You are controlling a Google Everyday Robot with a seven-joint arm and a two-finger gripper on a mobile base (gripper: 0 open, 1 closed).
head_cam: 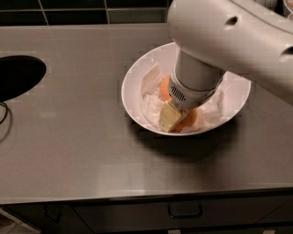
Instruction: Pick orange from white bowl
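Note:
The white bowl [132,73] stands on the grey counter, right of the middle. Two orange fruits lie in it on crumpled white paper [151,84]. One orange [190,119] lies at the bowl's front, right against the tip of my gripper [177,121]. The other orange fruit [163,89] lies further back left, half hidden behind my wrist. No stem dot shows on either, so I cannot tell which fruit is which. My gripper reaches down into the bowl from the upper right, and the white arm [229,32] covers the bowl's far side.
A dark oval opening [18,75] is set in the counter at the far left, with a black cable [5,119] below it. Dark tiles [73,11] run along the back. A drawer handle [184,211] sits under the counter's front edge.

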